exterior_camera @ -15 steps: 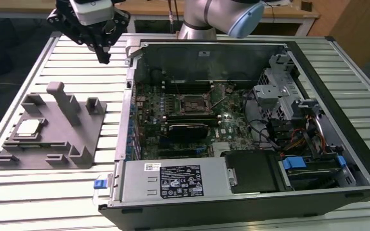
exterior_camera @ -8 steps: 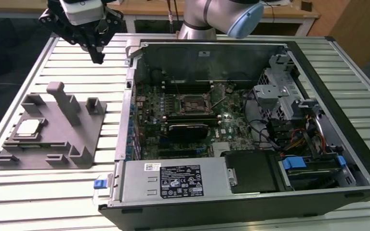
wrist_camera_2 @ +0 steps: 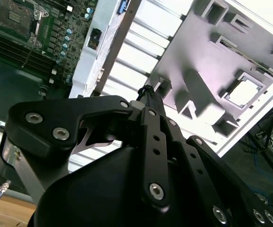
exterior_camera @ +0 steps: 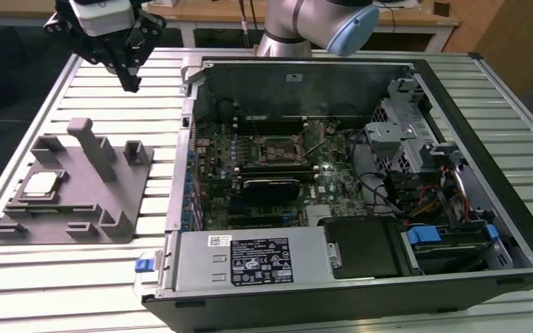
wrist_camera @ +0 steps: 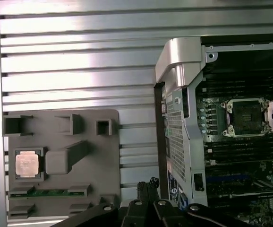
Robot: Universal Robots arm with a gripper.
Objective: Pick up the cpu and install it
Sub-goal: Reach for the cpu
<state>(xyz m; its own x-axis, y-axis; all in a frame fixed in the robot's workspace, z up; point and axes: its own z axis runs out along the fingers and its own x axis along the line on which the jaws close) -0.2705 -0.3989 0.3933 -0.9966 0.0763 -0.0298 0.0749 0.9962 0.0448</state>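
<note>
Slatted aluminium worktop (exterior_camera: pixel 81 277) carries an open computer case (exterior_camera: pixel 294 87) and a grey fixture (exterior_camera: pixel 123 198) in the exterior view. The end effector (exterior_camera: pixel 132 84) hangs above the worktop. Its top is cut off by the picture's edge, and its fingers are pressed together to a single point, gripping nothing. The cpu (exterior_camera: pixel 42 184) lies well apart from that tip, lower and toward the exterior view's left. It sits flat in a pocket of the fixture with its silvery plate up. Being square, it has no long axis; its edges run roughly along the fixture's own. The socket (exterior_camera: pixel 280 149) lies inside the case, on the end effector's other side.

In the second wrist view the end effector (wrist_camera_2: pixel 148 91) hides much of the worktop behind its black links. Beyond the tip the cpu (wrist_camera_2: pixel 244 92) shows washed out and pale in the fixture (wrist_camera_2: pixel 198 52).

In the first wrist view the end effector (wrist_camera: pixel 148 187) is cut off at its base. The cpu (wrist_camera: pixel 28 164) lies off to one side of it in the fixture (wrist_camera: pixel 94 165), plate toward the camera, and the socket (wrist_camera: pixel 247 116) is off to the other.
</note>
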